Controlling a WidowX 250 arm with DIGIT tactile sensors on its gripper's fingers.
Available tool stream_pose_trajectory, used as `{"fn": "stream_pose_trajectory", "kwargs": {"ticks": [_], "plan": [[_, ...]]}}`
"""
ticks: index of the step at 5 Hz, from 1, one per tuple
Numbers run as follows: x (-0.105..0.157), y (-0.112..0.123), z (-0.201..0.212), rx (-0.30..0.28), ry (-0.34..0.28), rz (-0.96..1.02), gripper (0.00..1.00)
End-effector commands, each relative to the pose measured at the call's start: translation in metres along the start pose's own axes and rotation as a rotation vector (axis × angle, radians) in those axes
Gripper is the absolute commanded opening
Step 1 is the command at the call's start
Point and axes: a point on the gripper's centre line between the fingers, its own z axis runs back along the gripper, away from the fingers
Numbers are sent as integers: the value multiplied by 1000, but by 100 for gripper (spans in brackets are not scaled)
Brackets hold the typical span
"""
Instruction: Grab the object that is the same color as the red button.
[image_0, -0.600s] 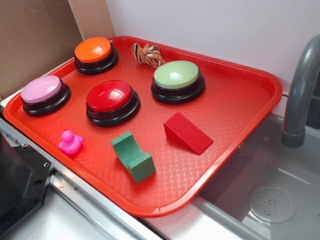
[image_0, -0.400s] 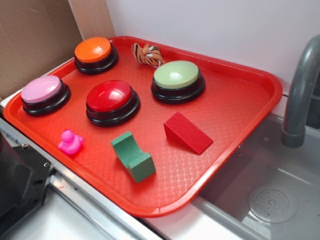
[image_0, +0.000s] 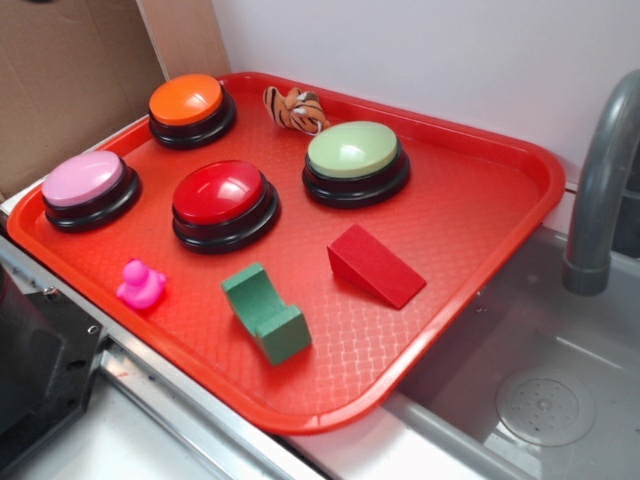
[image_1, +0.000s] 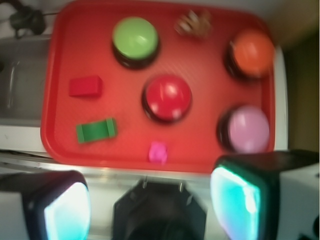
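On the tray (image_0: 480, 215), the red wedge (image_0: 374, 264) sits right of the red button (image_0: 222, 197). High above, the tool (image_1: 150, 200) seems wide open (blurry view); descending off-line could nudge the green block (image_0: 265, 312).

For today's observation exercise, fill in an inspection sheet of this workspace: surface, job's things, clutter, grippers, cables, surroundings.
Surface: red tray, flat, beside the sink.
Job's things: dark-red wedge lying free near the red button; untouched.
Clutter: green block, pink duck, tiger toy, orange button, pink button, green button.
Grippers: gripper short of the tray's near edge, jaws apart, empty.
Cables: dark cable, blurred.
Surroundings: sink, faucet, cardboard.
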Motion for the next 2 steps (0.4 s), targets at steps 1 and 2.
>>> {"fn": "stream_pose_trajectory", "kwargs": {"ticks": [1,2], "plan": [[89,-35,-45,5,68,-514,100],[95,-46,-76,5,121,-766,100]]}}
